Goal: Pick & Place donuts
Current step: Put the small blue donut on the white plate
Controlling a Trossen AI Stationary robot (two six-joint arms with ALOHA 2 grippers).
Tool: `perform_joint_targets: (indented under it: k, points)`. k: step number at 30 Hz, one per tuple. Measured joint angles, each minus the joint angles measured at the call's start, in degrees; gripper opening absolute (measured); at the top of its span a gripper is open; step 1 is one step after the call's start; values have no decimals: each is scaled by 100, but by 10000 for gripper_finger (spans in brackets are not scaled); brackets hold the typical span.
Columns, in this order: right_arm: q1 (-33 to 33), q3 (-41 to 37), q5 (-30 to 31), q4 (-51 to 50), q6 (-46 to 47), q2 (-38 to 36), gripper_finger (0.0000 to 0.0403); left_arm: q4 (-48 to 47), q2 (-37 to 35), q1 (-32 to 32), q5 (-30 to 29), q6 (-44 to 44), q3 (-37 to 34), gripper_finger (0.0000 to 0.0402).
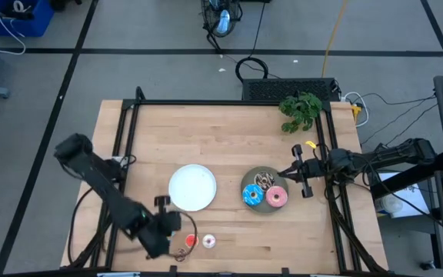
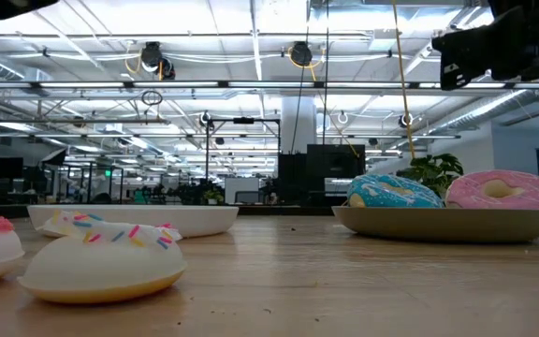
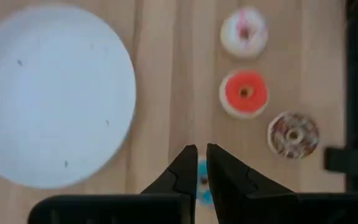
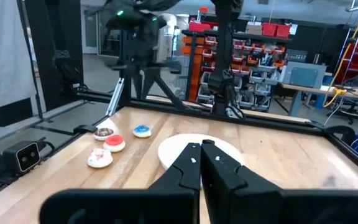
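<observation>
- Wooden tabletop (image 1: 229,138) inside a black frame, an open workshop beyond; I'm steering from afar.
- Nearest the front edge, my left gripper (image 3: 201,163) hovers above the mini blue donut (image 3: 202,182), fingers nearly closed and empty.
- Just beside it lie the mini brown donut (image 3: 293,134), mini red donut (image 3: 244,93) and mini pale donut (image 3: 244,32).
- I'd open the fingers, centre over the blue ring, then descend.
- Farther in sits the white plate (image 1: 192,187), bare.
- Beyond, the grey plate (image 1: 246,185) holds the big blue donut (image 1: 252,195), pink donut (image 1: 276,197) and drizzled brown donut (image 1: 264,181).
- My right gripper (image 4: 201,158) waits beside that plate, closed, holding nothing.
</observation>
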Motion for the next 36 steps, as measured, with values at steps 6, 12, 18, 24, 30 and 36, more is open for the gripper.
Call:
perform_joint_targets:
  k: [6,12,18,24,30,36]
  points:
    - [0,0,-2,-13,-11,2,0,-781,707,-136,432,-481,305,42]
    - [0,0,-2,-4,-17,2,0,-630,832,-315,501,-503,320,49]
    - [0,0,-2,-62,-20,0,0,-615,824,-142,594,-698,320,120]
    - [0,0,-3,-63,-39,0,0,-612,824,67,518,-1078,264,214]
    - [0,0,-4,-66,-87,0,0,-370,824,61,620,-1278,27,269]
    - [0,0,-4,-70,-142,2,0,-84,824,52,902,-1263,-336,294]
